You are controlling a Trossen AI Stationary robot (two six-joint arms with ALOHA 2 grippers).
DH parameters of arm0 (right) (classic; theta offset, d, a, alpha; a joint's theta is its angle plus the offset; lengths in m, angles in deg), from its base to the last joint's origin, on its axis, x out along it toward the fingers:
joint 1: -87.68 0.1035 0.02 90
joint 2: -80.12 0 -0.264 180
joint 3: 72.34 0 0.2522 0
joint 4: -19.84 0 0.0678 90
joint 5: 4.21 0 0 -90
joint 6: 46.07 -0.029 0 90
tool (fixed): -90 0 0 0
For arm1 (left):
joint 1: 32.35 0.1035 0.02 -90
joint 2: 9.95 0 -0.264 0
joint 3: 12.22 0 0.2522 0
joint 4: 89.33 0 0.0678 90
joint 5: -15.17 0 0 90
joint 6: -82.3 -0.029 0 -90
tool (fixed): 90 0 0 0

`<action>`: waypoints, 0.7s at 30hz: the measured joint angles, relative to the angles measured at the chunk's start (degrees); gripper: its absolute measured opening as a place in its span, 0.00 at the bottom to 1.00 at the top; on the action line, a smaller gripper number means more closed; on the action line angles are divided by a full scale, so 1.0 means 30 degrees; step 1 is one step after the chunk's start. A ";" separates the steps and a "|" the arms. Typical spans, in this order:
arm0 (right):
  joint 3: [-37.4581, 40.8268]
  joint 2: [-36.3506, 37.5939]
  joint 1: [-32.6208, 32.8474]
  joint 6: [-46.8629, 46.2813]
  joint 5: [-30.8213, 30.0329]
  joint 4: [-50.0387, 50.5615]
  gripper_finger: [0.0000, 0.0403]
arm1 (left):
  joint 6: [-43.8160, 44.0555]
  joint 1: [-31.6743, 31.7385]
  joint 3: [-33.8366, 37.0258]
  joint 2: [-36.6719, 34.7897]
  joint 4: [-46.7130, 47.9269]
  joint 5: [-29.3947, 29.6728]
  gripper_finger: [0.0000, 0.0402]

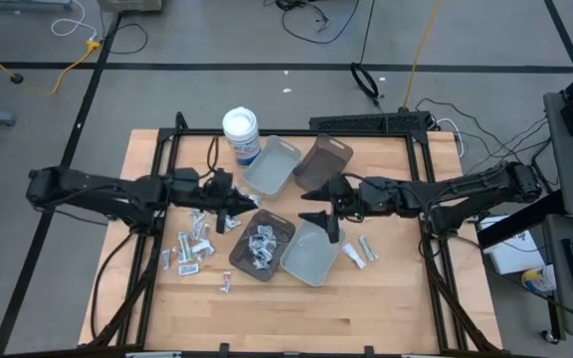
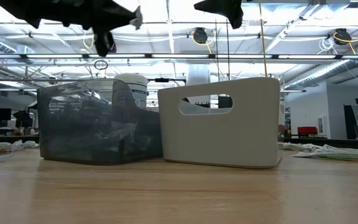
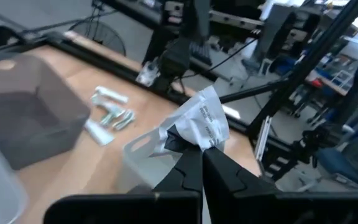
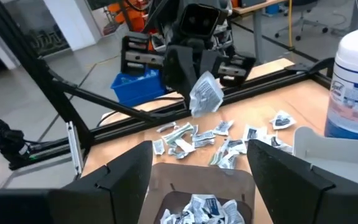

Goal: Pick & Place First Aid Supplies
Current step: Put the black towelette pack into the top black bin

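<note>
On the left half of the pale wooden table point(image 1: 366, 298), the left gripper point(image 1: 235, 211) has its fingers pinched shut on a small crinkled silvery-white packet point(image 3: 201, 124), one of the first aid supplies, lifted clear of the wood. Below and to its left a loose scatter of similar flat white and grey packets point(image 1: 192, 247) lies on the boards. The held packet hangs just left of the dark translucent brown plastic tray point(image 1: 263, 245), which already holds a heap of such packets, and by my reading the coming move is a short carry rightward to the open right gripper, for a handover. The left arm lies stretched high above the table and nearly level from the table's left edge, its wrist pointing toward the centre, and it is plainly the nearer arm to both scatter and tray. Further right, the right gripper point(image 1: 328, 221) hovers with jaws spread wide and empty, between the brown tray and a light grey plastic tray point(image 1: 311, 261), facing the left gripper.
</note>
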 joint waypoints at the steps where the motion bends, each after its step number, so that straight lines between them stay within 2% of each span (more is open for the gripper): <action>1: 0.0000 0.0000 0.0000 0.0196 0.0006 0.0011 0.64 | 0.0061 -0.0237 -0.0023 0.0480 -0.0701 0.0225 0.00; 6: 0.0000 0.0000 0.0015 0.0638 0.0019 0.0019 0.64 | 0.0632 -0.0617 -0.1444 0.2780 -0.1163 0.1232 0.00; 10: 0.0000 0.0000 0.0073 0.0719 0.0019 0.0065 0.64 | -0.0379 -0.0617 -0.2988 0.4285 -0.1205 0.1224 0.00; 21: 0.0000 0.0000 0.0044 0.1732 -0.0018 0.0208 0.64 | -0.1098 -0.0547 -0.6441 0.7490 -0.1134 -0.0529 0.00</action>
